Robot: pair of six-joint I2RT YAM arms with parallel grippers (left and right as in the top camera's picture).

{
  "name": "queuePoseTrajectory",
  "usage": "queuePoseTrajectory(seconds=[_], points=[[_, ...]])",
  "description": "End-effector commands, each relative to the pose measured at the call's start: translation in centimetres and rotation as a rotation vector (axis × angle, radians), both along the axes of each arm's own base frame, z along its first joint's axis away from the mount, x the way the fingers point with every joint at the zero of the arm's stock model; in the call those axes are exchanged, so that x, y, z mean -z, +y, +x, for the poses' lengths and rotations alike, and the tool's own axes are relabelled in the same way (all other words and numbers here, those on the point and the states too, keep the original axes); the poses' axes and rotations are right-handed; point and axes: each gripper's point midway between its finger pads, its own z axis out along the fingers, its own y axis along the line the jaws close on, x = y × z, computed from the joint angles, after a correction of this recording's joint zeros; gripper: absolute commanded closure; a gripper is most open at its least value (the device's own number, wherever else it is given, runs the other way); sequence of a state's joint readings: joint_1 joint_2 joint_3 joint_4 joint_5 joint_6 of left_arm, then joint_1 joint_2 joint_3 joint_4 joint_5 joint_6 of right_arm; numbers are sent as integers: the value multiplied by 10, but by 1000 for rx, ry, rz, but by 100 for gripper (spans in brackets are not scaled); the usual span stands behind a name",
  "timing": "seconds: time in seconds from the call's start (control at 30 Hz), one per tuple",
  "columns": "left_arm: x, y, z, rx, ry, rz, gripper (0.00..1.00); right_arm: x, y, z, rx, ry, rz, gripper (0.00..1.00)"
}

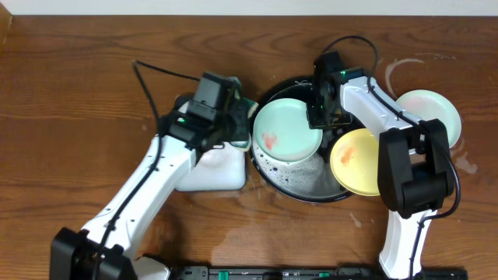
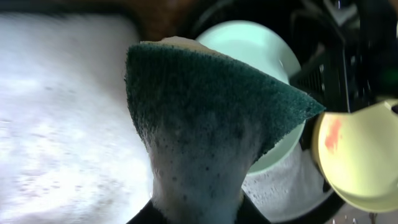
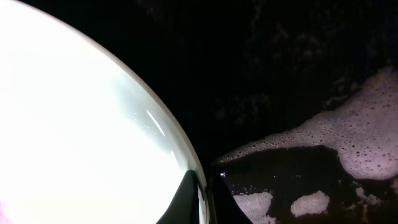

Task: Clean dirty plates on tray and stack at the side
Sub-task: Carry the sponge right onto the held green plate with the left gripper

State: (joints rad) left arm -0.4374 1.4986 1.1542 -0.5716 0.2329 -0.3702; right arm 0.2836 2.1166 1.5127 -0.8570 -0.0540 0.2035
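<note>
A mint-green plate (image 1: 286, 131) with a red-orange smear is held tilted over the black tray (image 1: 299, 184). My right gripper (image 1: 321, 117) is shut on its right rim; the wrist view shows the fingers (image 3: 202, 199) pinching the plate's edge (image 3: 93, 143) above the sudsy tray (image 3: 298, 93). A yellow plate (image 1: 355, 162) with a smear leans at the tray's right. A second mint plate (image 1: 426, 113) lies on the bare wood at the right. My left gripper (image 1: 233, 124) is shut on a green sponge (image 2: 205, 124), just left of the held plate (image 2: 255, 50).
A white rectangular tray (image 1: 210, 167) lies under my left arm, left of the black tray. Whitish soapy rings mark the wood (image 1: 397, 70) around the right plate. Foam patches (image 3: 360, 143) float in the tray.
</note>
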Motion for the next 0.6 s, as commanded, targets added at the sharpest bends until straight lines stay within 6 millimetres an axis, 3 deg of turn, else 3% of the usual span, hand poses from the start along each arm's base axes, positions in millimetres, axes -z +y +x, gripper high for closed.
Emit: queuePoseTrajectory(seconds=[0.0, 0.13, 0.2, 0.4, 0.57], points=[[-14, -8, 3, 8, -31, -25, 92, 18, -7, -7, 11, 28, -32, 99], [-29, -11, 12, 5, -94, -52, 93, 18, -6, -7, 11, 27, -30, 99], [-24, -14, 15, -1, -89, -58, 93, 18, -6, -7, 12, 27, -29, 99], [16, -32, 29, -132, 31, -112, 93, 18, -7, -10, 31, 42, -30, 99], [15, -49, 43, -199, 20, -196, 93, 18, -8, -11, 40, 48, -31, 99]])
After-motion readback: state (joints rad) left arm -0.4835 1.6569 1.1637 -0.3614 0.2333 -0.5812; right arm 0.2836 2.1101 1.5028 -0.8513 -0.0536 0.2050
